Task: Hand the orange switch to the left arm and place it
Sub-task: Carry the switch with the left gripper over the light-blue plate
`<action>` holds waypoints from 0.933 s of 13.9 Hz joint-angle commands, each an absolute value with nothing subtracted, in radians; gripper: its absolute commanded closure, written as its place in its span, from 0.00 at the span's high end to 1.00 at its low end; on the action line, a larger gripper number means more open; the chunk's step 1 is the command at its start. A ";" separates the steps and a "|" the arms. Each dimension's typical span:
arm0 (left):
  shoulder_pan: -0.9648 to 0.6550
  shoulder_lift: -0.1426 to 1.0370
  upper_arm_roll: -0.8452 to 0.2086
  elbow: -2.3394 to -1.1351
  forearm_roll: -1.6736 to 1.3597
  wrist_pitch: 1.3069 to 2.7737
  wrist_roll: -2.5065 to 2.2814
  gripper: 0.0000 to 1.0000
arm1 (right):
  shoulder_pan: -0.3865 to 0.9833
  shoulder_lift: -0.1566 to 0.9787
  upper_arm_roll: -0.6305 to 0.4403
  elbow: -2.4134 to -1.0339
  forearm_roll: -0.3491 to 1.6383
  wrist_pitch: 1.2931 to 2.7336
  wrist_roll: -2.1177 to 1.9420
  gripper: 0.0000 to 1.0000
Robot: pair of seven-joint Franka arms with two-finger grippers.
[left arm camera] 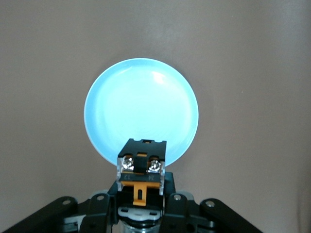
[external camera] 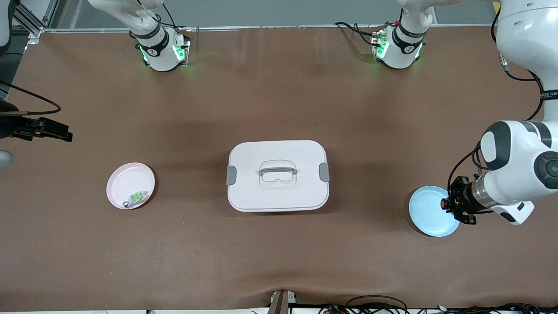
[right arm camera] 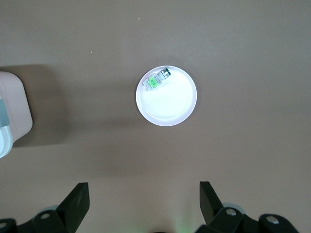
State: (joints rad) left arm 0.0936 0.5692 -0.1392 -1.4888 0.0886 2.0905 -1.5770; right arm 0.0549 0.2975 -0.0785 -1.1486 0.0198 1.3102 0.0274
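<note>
My left gripper (external camera: 454, 205) is shut on the orange switch (external camera: 444, 203), a small black part with an orange-brown end. It holds the switch over the edge of a light blue plate (external camera: 429, 211) at the left arm's end of the table. In the left wrist view the switch (left arm camera: 142, 170) stands between the jaws of that gripper (left arm camera: 142, 196), above the blue plate (left arm camera: 141, 104). My right gripper (external camera: 52, 128) is open and empty, high over the right arm's end of the table (right arm camera: 143, 187). The white box (external camera: 277, 192) sits shut at mid table between the two plates.
A pink plate (external camera: 126, 179) at the right arm's end holds a small green-and-silver part (external camera: 136, 198); both show in the right wrist view, the plate (right arm camera: 170, 104) and the part (right arm camera: 156, 80). The box's corner (right arm camera: 12, 107) shows there too.
</note>
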 commanded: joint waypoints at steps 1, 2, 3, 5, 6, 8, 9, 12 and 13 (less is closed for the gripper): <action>0.101 0.612 -0.143 -1.488 0.115 2.144 -1.597 0.00 | 0.035 0.246 -0.067 -1.231 0.040 1.347 0.043 1.00; 0.103 0.626 -0.143 -1.488 0.115 2.164 -1.597 0.00 | 0.034 0.220 -0.067 -1.277 0.041 1.371 0.043 1.00; 0.103 0.638 -0.141 -1.486 0.115 2.177 -1.597 0.00 | 0.034 0.191 -0.069 -1.323 0.041 1.402 0.043 1.00; 0.113 0.660 -0.143 -1.485 0.114 2.180 -1.597 0.00 | 0.032 0.154 -0.069 -1.379 0.041 1.422 0.043 1.00; 0.118 0.672 -0.143 -1.488 0.114 2.178 -1.597 0.00 | 0.025 0.141 -0.069 -1.397 0.047 1.428 0.044 1.00; 0.118 0.698 -0.143 -1.491 0.115 2.178 -1.592 0.00 | 0.026 0.127 -0.069 -1.413 0.055 1.454 0.044 1.00; 0.118 0.709 -0.141 -1.493 0.115 2.177 -1.591 0.00 | 0.029 0.114 -0.066 -1.431 0.055 1.485 0.043 1.00; 0.124 0.730 -0.138 -1.505 0.115 2.171 -1.579 0.00 | 0.034 0.060 -0.064 -1.502 0.055 1.543 0.041 1.00; 0.127 0.733 -0.137 -1.514 0.117 2.171 -1.575 0.00 | 0.031 0.061 -0.067 -1.496 0.055 1.546 0.041 1.00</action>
State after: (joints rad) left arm 0.1183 0.7329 -0.1374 -1.4988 0.0923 2.1711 -1.5765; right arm 0.0411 0.1136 -0.0741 -1.4345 0.0408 1.5165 0.0304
